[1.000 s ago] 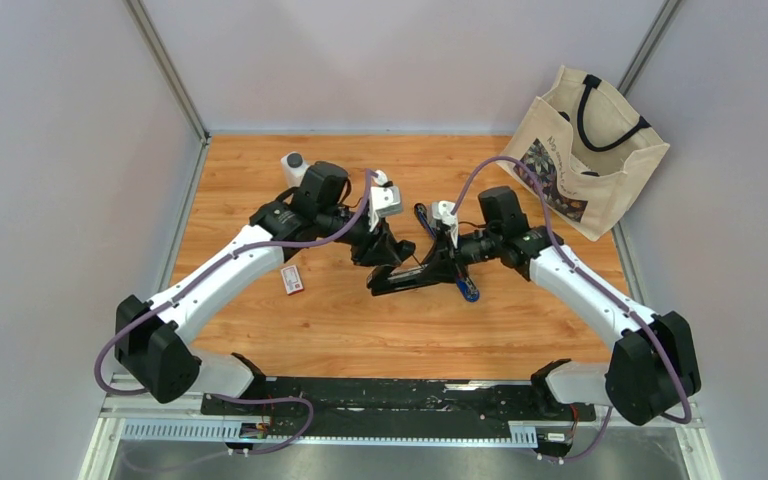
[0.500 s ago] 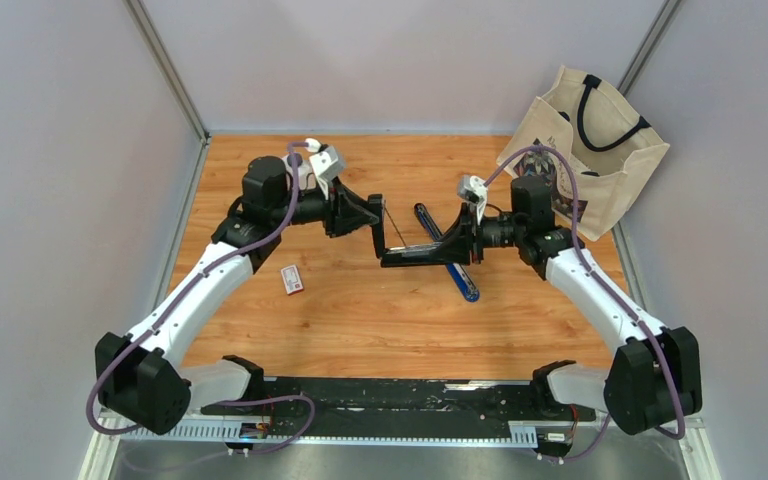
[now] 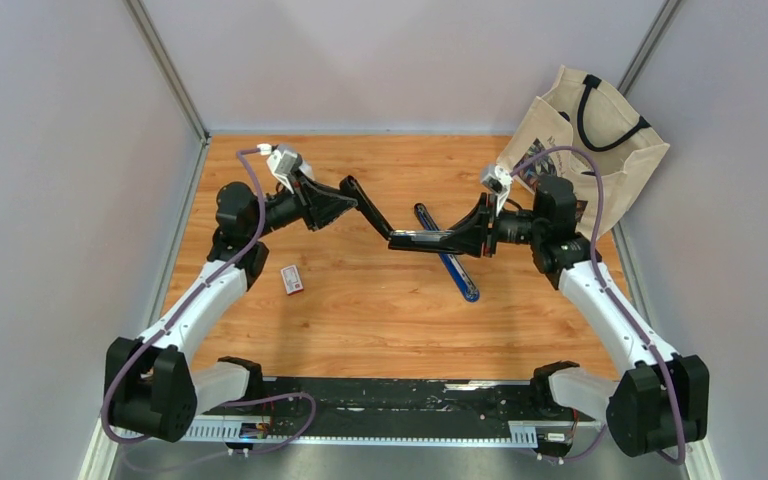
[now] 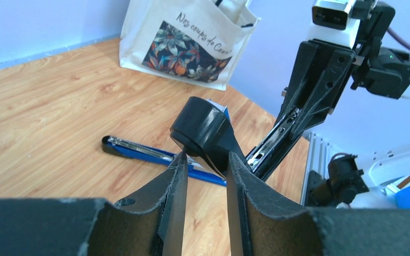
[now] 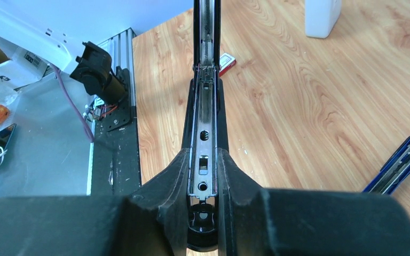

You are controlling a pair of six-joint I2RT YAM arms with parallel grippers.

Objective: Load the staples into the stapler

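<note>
Staples box (image 3: 292, 279) one (black stapler (image 3: 428, 239) one)

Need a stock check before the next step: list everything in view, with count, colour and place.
black stapler: 1, black, held opened out above the table's middle
blue stapler: 1, blue, lying on the table under the black one
staple box: 1, white and red, on the table left of centre
tote bag: 1, cream with flower print and black handles, far right corner
container: 1, white, on the table, cut off at the right wrist view's top edge
table: 1, wood
left pincer: 1, black, part open at the black stapler's top arm
right pincer: 1, black, shut on the black stapler's base
</note>
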